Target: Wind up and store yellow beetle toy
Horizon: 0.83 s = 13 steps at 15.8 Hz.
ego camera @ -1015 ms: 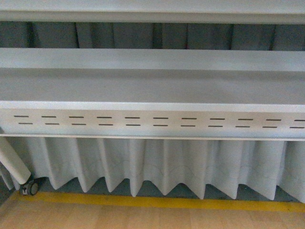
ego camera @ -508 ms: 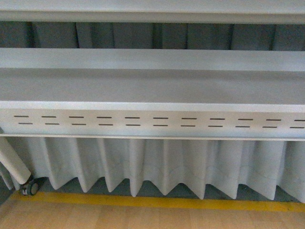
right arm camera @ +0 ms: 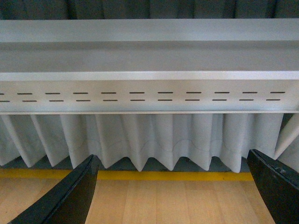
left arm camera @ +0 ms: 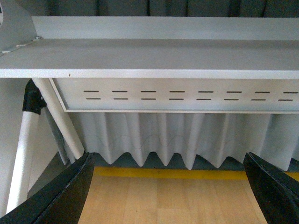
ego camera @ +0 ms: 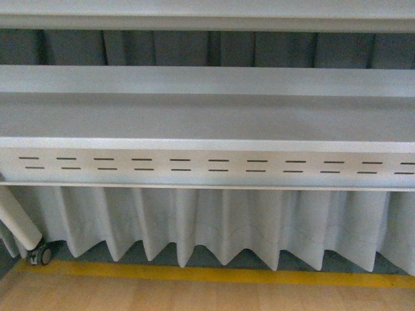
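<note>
The yellow beetle toy is out of view in every frame. My left gripper [left arm camera: 170, 196] is open, its black fingers [left arm camera: 60, 198] spread wide over bare wooden floor with nothing between them. My right gripper [right arm camera: 173, 196] is open too, its black fingers [right arm camera: 273, 189] far apart above the same kind of floor, holding nothing. Neither arm shows in the front view.
A grey metal shelf unit [ego camera: 207, 116] with a slotted front panel [ego camera: 207, 165] faces me. Below it hangs a pleated white curtain [ego camera: 214, 223]. A yellow floor stripe [ego camera: 214, 275] borders the wooden floor [ego camera: 194, 297]. A white leg with a caster [ego camera: 44, 254] stands at the left.
</note>
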Motion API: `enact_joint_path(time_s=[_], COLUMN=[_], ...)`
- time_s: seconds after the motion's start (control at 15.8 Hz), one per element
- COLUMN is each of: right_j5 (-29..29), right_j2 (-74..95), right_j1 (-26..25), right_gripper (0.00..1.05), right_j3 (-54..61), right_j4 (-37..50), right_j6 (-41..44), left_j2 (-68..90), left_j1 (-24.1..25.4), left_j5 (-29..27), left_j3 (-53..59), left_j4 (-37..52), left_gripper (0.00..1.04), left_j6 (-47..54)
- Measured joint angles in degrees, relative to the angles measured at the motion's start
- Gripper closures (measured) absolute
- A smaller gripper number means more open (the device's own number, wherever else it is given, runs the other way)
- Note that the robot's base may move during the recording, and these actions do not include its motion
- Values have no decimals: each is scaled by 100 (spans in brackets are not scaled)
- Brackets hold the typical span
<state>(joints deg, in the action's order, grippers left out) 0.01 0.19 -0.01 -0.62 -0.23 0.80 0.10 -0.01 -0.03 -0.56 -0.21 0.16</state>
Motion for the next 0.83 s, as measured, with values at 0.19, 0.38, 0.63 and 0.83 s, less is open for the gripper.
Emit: enact_joint_path(time_s=[0.19, 0.38, 0.63, 0.83], right_j5=[0, 0, 0, 2], right_j2=[0, 0, 0, 2], right_j1=[0, 0, 0, 0], right_gripper=[7, 7, 7, 7], right_j3=[0, 0, 0, 0], right_j4=[0, 0, -15, -9], right_j6=[0, 0, 0, 0], left_j2=[0, 0, 0, 0], left_j1=[0, 0, 0, 0], left_j5=[0, 0, 0, -2], left_j3=[0, 0, 0, 0], left_j4=[0, 0, -17, -4], left_gripper=[7, 7, 7, 7], left_j6=[0, 0, 0, 0])
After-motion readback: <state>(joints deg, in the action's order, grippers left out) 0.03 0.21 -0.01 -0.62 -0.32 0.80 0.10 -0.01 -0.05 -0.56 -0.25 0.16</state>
